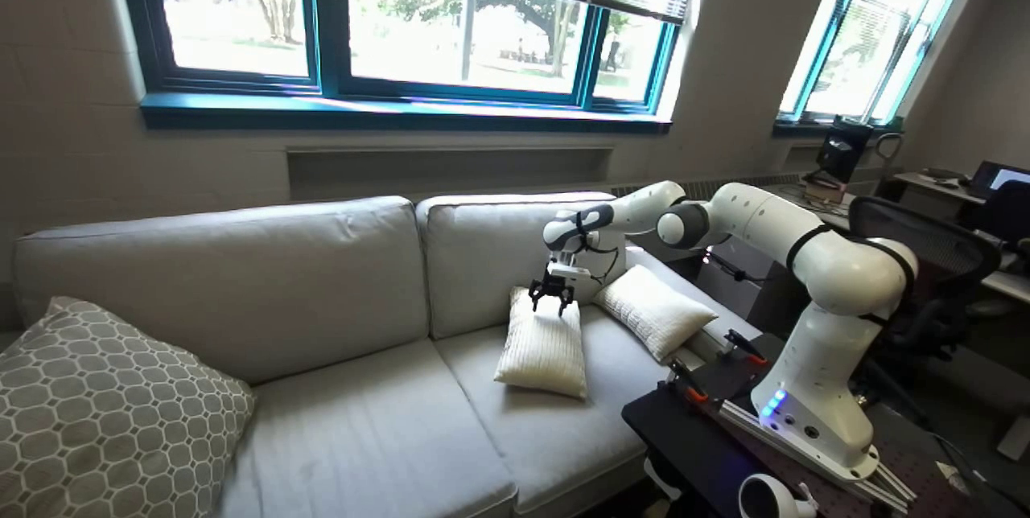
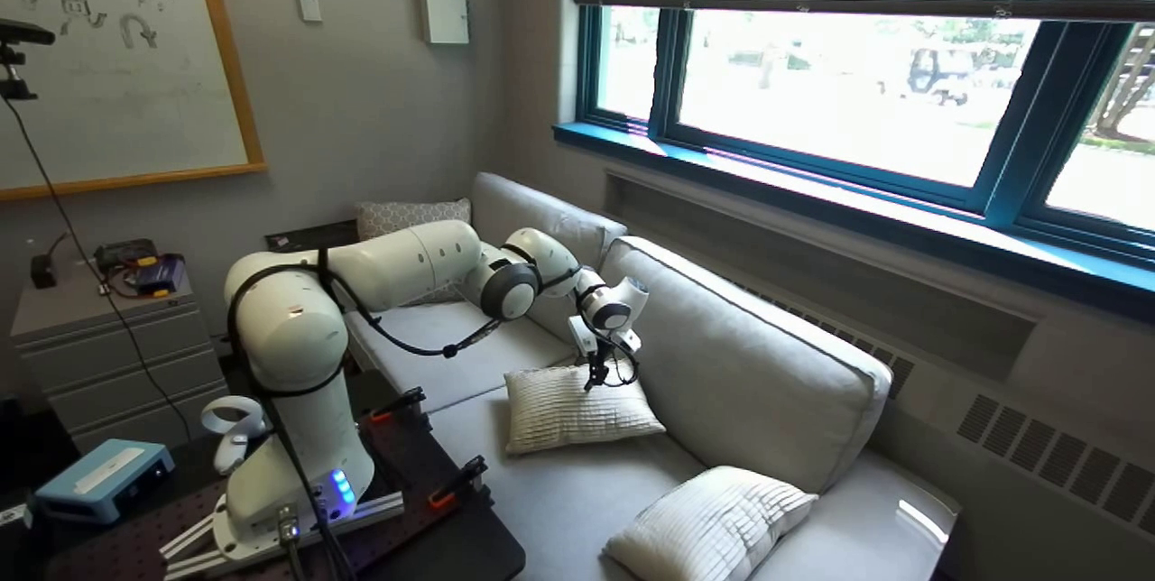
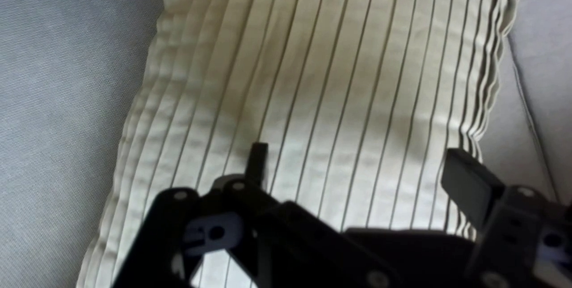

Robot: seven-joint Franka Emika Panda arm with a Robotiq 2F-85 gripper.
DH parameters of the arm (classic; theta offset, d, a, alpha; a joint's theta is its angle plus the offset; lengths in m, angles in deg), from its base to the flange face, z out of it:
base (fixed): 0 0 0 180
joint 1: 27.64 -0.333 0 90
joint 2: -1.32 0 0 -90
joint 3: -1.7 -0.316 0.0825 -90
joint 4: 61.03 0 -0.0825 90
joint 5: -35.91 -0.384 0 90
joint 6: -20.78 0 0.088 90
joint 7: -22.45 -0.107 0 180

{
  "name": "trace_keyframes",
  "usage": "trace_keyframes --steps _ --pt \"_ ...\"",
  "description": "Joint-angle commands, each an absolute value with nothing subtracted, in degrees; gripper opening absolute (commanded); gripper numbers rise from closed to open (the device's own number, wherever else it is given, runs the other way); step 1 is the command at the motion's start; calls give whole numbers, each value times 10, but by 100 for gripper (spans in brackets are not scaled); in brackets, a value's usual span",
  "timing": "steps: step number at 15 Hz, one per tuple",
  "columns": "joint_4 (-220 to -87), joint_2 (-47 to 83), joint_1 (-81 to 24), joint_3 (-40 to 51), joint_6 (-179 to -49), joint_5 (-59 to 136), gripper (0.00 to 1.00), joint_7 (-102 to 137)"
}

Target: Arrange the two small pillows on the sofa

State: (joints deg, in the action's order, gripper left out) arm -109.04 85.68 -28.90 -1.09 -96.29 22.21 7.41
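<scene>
The black hand [image 3: 359, 163] gapes over one oblong off-white cloth pillow [image 1: 544, 353]; its twin [image 1: 656, 310] shares the grey fabric sofa [image 1: 354, 429]. Arranging seems unfinished.

2 small pillows [image 1: 544, 351] [image 1: 656, 311] on sofa [image 1: 346, 425] | throw cushion [image 1: 121, 413] at opposite end

Arm shell [image 1: 760, 218]: white, rounded segments, black straps [image 2: 322, 267].
Joint cap [image 2: 517, 301]: pale grey disc, dark grey rim.
Cable [image 2: 448, 351]: black, looped along the arm.
Base lights [image 2: 343, 486]: blue, in a short row.
Gripper [image 3: 359, 167]: black linkage.
Screw heads [image 3: 180, 195]: round, pale grey.
Plate [image 3: 196, 234]: blue-grey, marking too blurred to read.
Finger pads [image 3: 467, 185]: dark grey, flat-faced blocks.
</scene>
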Motion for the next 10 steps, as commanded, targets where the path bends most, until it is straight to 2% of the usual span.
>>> trace_keyframes --steps 1,6,10 --pt "-1105 846 -264 -16 -998 203 100 75" --pt "-1118 857 -241 -33 -1045 182 100 65" --pt "-1143 859 -262 -30 -1042 181 100 44"
